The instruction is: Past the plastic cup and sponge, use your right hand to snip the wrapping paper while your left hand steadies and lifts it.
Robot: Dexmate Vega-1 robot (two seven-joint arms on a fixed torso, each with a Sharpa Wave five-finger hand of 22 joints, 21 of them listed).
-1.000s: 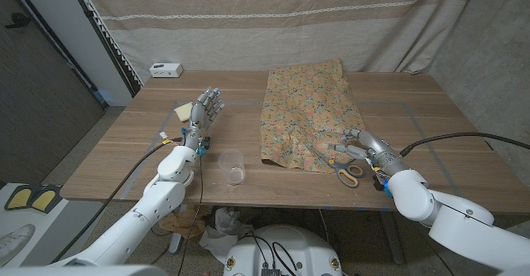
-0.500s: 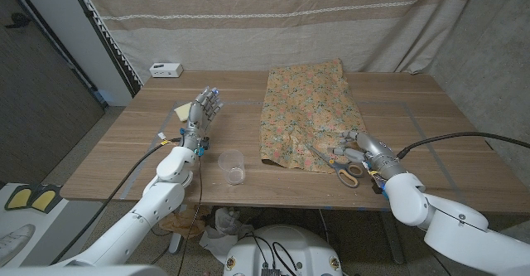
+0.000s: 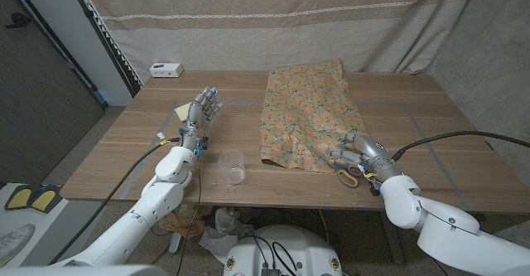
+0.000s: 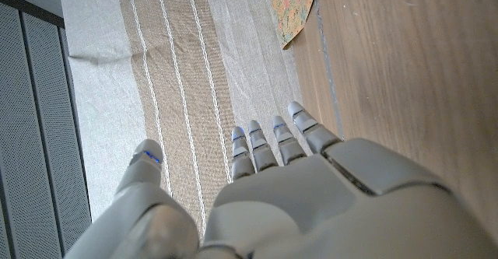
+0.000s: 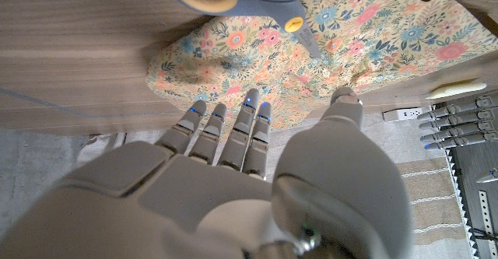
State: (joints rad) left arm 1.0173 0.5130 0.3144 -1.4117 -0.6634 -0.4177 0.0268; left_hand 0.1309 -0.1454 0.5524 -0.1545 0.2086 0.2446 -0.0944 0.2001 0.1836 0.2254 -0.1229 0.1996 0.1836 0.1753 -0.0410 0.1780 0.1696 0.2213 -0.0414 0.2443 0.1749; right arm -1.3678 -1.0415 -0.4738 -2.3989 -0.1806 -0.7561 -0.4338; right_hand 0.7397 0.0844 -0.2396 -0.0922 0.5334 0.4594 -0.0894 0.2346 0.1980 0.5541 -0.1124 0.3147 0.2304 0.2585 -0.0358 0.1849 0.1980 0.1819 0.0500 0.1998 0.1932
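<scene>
Since nothing is cut yet: task barely begun.
Right hand (image 3: 358, 148): fingers apart, empty, hovering beside the scissors (image 3: 342, 167).
Left hand (image 3: 201, 112): open, empty, raised near the sponge (image 3: 183, 112), well apart from the paper.
Wrapping paper (image 3: 306, 110): lying uncut on the tabletop (image 3: 124, 147), beyond the plastic cup (image 3: 232, 167).
Left to do: grasp scissors, steady, lift, snip.

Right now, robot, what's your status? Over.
Both hands open: left raised, right beside scissors. Paper uncut. Cup clear of it.

Soft, even indoor light, faint shadows on the table (image 3: 124, 143); head view bends at its edges, wrist views perhaps slightly soft up close
</scene>
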